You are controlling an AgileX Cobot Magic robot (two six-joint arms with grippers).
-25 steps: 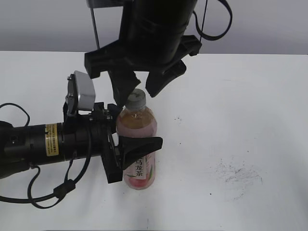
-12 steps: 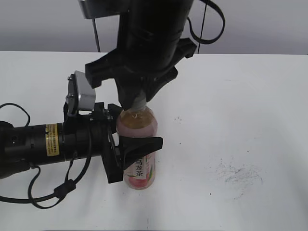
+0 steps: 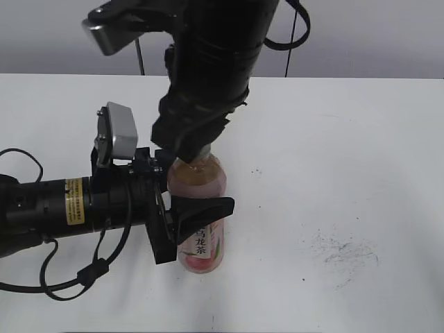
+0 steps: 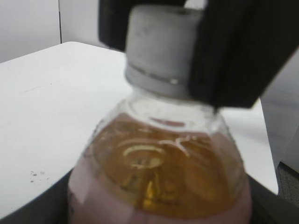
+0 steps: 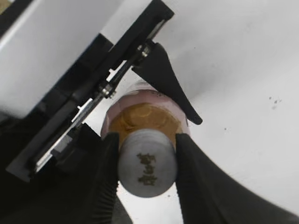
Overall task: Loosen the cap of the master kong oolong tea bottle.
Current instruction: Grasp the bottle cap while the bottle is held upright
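Right claw (image 5: pixel 145 175) pinches the cap (image 5: pixel 147 163) — left claw (image 3: pixel 186 220) clamps the bottle (image 3: pixel 200 208) upright.

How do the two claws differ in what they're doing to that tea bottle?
The left claw reaches in sideways and clamps the bottle around its labelled body; the right claw comes down from above and pinches only the grey cap. The left grips wider than the right. Both are black and closed on something.
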